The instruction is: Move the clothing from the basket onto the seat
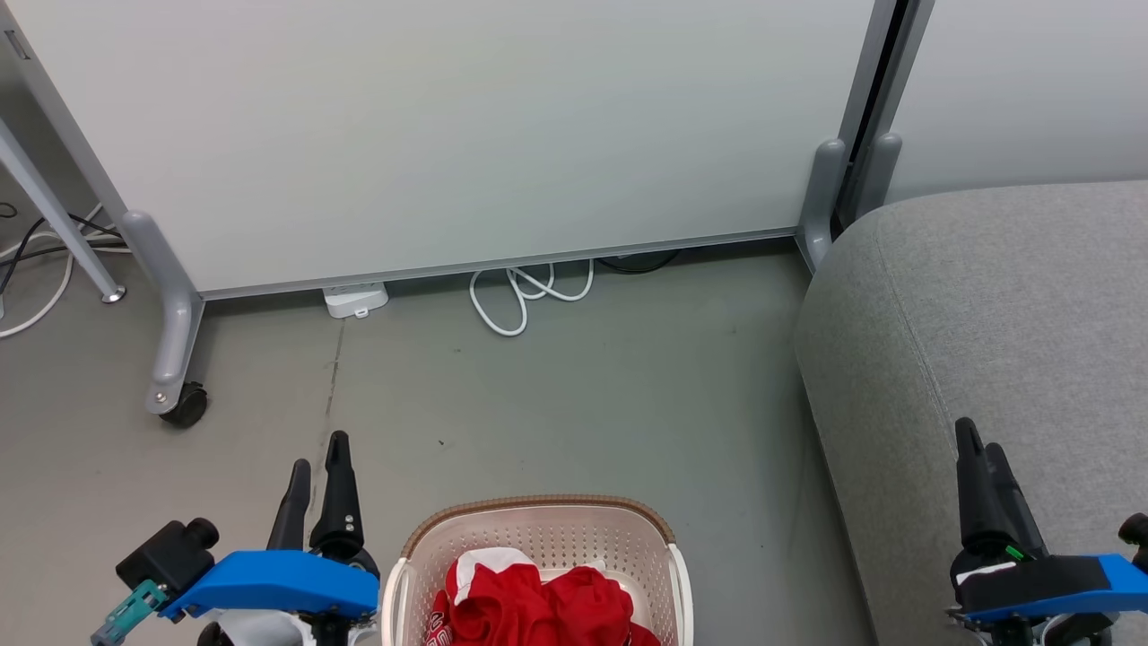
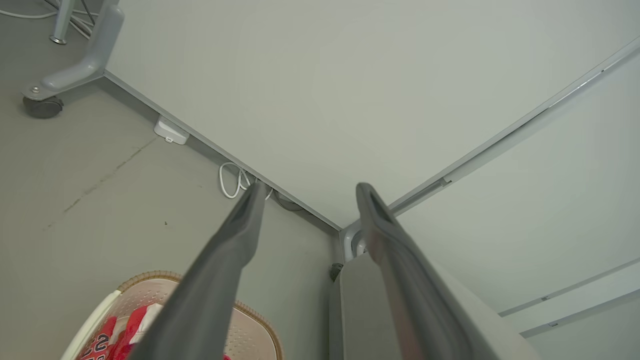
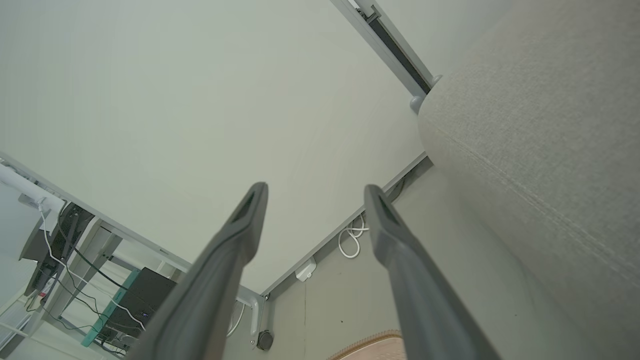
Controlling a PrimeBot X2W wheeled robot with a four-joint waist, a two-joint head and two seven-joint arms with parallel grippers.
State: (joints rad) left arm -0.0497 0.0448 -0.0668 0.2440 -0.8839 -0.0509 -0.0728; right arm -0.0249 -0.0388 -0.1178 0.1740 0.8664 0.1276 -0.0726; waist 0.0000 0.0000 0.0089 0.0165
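Red clothing (image 1: 529, 606) with white trim lies bunched in the cream basket (image 1: 538, 529), which stands on the floor at the bottom middle of the head view. Its printed numerals (image 2: 100, 344) show in the left wrist view, inside the basket (image 2: 150, 285). The grey seat (image 1: 987, 332) fills the right side, bare on top; it also appears as seat (image 3: 540, 125) and seat (image 2: 360, 305). My left gripper (image 1: 318, 453) hangs open to the left of the basket, holding nothing. My right gripper (image 1: 979, 438) stands open over the seat's front part, also with nothing in it.
A white partition panel (image 1: 448, 135) on grey wheeled feet (image 1: 175, 359) closes off the back. A white cable loop (image 1: 525, 296) and a power strip (image 1: 356, 299) lie at its base. Grey floor (image 1: 583, 404) stretches between panel, basket and seat.
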